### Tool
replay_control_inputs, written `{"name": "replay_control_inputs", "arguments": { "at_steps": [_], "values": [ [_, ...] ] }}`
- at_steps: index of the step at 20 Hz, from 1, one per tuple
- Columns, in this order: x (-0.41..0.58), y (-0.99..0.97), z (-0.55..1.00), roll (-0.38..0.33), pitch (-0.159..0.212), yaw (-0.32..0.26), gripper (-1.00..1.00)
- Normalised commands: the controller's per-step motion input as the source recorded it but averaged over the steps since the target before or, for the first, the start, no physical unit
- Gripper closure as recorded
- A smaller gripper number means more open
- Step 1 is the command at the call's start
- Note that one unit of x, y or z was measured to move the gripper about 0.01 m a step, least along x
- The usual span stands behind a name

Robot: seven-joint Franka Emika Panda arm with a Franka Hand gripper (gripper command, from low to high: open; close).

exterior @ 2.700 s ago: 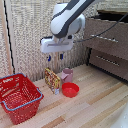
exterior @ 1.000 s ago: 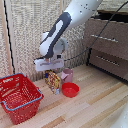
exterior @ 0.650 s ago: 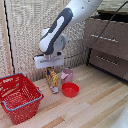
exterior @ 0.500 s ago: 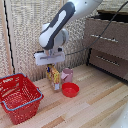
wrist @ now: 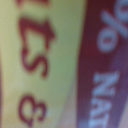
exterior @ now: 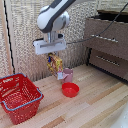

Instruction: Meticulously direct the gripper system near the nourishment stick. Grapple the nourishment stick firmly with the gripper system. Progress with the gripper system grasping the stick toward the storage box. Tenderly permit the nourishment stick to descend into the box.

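Note:
The nourishment stick (exterior: 55,65), a yellow-orange packet with red print, hangs upright in the air. The gripper system (exterior: 53,56) is shut on its upper end, below the wide white block. It hovers above the wooden table, just left of the pink cup (exterior: 67,75). The storage box (exterior: 19,97), a red latticed basket with a blue-grey rim, stands low on the exterior view's left, well apart from the packet. The wrist view is filled by the packet's blurred yellow face and red lettering (wrist: 45,60); no fingers show there.
A small red bowl (exterior: 70,90) sits on the table in front of the cup. A dark wooden dresser (exterior: 107,45) stands on the exterior view's right. A woven panel wall runs behind the arm.
The gripper came down over the packet, closed on it, and has since risen with it, so the packet now hangs off the table.

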Motion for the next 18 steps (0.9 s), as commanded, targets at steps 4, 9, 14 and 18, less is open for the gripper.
{"name": "replay_control_inputs", "arguments": {
  "at_steps": [4, 9, 14, 18],
  "values": [
    [0.161, 0.58, 0.83, 0.083, 0.096, 0.029, 1.00],
    [0.016, 0.75, 0.66, 0.042, 0.082, 0.042, 1.00],
    [0.000, 0.86, 0.46, 0.001, 0.026, 0.013, 1.00],
    [-0.004, 0.87, 0.25, -0.015, 0.000, 0.000, 1.00]
  ]
}}
